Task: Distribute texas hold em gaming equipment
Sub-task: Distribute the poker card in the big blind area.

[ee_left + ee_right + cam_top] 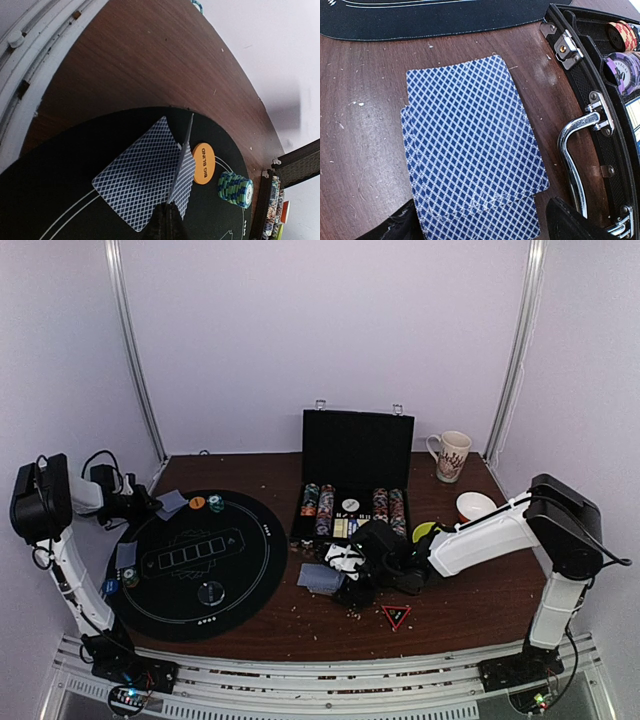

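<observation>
My left gripper is at the far left rim of the round black mat. In the left wrist view it is shut on a blue-backed card, held on edge. That card stands over a second card lying flat on the mat. An orange "BIG BLIND" disc and a teal chip stack lie just beyond. My right gripper is open, one finger on each side of the fanned blue-backed deck on the wood. A clear disc lies on the mat.
The open black chip case stands behind the deck, with its metal handle right of my right fingers. A mug, a white dish and a yellow-green bowl are at the right. A red triangle lies in front. More cards and chips lie at the mat's left edge.
</observation>
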Controlling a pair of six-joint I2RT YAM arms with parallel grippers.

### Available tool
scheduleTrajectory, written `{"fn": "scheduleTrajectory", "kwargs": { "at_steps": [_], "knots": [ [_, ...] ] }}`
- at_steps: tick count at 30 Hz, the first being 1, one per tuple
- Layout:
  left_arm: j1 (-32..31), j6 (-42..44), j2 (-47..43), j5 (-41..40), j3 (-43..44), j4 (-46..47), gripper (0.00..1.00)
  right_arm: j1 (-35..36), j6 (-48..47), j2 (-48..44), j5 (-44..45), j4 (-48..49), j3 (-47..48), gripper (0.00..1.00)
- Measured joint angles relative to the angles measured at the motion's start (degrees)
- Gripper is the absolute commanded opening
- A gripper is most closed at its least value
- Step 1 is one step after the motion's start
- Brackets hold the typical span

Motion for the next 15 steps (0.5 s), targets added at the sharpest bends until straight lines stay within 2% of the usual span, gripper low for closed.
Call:
{"fn": "scheduleTrajectory", "kwargs": {
  "at_steps": [15],
  "knots": [
    [-0.61, -1.66, 1.92, -1.09, -0.31, 2.95, 0.00, 0.00, 0.00, -0.04, 0.04, -0.04, 0.00, 0.87]
  ]
}}
